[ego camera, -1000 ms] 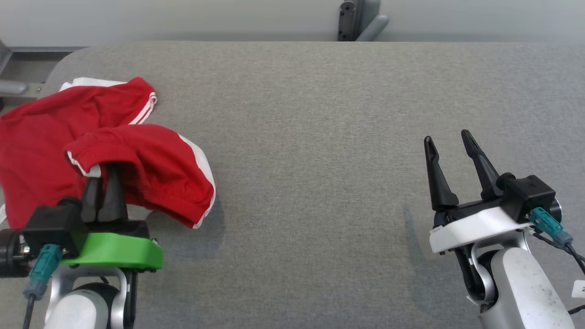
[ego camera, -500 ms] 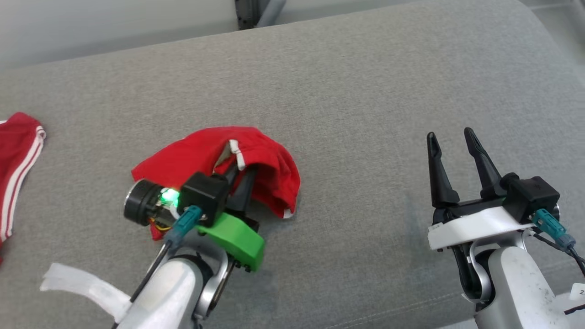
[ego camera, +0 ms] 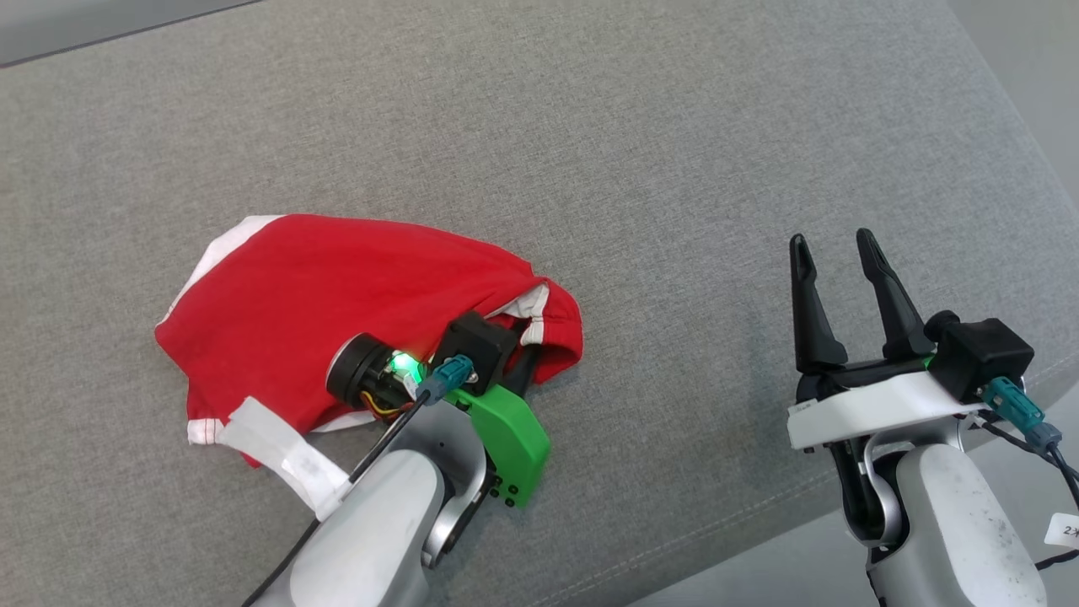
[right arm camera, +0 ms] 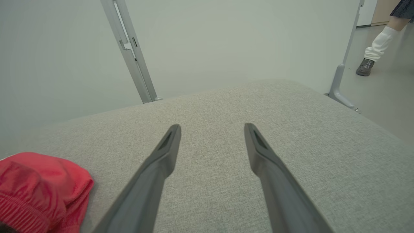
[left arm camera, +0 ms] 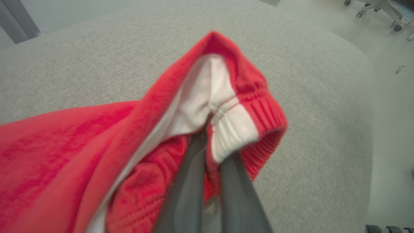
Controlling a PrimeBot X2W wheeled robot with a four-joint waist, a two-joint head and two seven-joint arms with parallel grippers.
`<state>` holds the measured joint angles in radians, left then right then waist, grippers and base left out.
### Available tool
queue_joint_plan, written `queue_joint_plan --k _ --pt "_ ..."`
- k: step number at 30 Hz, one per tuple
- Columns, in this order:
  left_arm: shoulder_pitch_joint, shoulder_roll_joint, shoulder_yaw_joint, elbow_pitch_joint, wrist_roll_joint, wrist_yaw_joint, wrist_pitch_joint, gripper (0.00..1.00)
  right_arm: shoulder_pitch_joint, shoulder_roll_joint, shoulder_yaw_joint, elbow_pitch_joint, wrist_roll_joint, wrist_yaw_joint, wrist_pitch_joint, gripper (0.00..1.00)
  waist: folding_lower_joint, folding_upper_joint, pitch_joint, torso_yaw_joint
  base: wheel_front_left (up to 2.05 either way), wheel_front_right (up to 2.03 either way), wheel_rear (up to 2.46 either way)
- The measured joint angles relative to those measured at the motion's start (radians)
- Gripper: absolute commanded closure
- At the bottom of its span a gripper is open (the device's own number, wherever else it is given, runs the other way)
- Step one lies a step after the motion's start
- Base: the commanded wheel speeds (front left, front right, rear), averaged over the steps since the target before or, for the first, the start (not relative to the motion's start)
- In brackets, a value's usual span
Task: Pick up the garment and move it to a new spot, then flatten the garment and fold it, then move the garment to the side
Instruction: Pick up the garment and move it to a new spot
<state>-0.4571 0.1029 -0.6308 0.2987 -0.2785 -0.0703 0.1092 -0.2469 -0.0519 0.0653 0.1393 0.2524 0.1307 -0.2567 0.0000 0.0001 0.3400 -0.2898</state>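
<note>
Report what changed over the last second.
The left pincer has carried the garment by its ribbed edge rightward across the table, toward its rounded right end; the head camera swung along with it. Unchanged: left pincer shut on the garment, right pincer open and empty.

Left pincer (left arm camera: 208, 139) apparently clamped shut, right pincer (ego camera: 830, 239) spread wide

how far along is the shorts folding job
Done: the pick-up, left gripper shut on the red shorts at the waistband. In hand: carrying them to a new spot; they lie bunched on the grey table. Left: flattening, folding, moving aside; the right gripper is open and empty.
</note>
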Motion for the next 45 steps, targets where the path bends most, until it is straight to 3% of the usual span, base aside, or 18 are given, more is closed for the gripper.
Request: queue_joint_plan --k 2,14,26,33,40,45 --pt "-0.007 -0.004 -0.005 0.015 -0.01 -0.003 -0.013 0.0 -0.002 0.0 -0.003 0.007 0.0 0.0 0.0 0.0 0.0 0.0 0.009 -0.003 0.0 0.0 0.0" --pt "0.083 0.01 0.001 -0.04 -0.06 0.007 -0.067 0.0 0.019 0.001 -0.028 0.024 -0.029 0.0 -0.003 0.0 0.0 0.0 -0.049 0.071 0.0 0.0 0.0" --pt "0.236 0.075 0.14 -0.225 -0.119 0.128 -0.161 0.0 0.039 -0.001 -0.058 -0.011 -0.054 0.0 0.027 0.0 0.0 0.0 -0.127 0.2 0.0 0.0 0.0" --pt "0.27 0.108 0.306 -0.275 -0.176 0.209 -0.263 0.0 0.047 -0.009 -0.074 -0.048 -0.067 0.0 0.049 0.0 0.0 0.0 -0.155 0.257 0.0 0.0 0.0" --pt "0.302 0.172 0.399 -0.304 -0.188 0.238 -0.315 0.0 0.064 -0.019 -0.074 -0.073 -0.074 0.0 0.071 0.0 0.0 0.0 -0.181 0.281 0.0 0.0 0.0" --pt "0.342 0.212 0.386 -0.324 -0.16 0.232 -0.312 0.0 0.107 -0.026 -0.073 -0.093 -0.08 0.0 0.088 0.0 0.0 0.0 -0.21 0.281 0.0 0.0 0.0"
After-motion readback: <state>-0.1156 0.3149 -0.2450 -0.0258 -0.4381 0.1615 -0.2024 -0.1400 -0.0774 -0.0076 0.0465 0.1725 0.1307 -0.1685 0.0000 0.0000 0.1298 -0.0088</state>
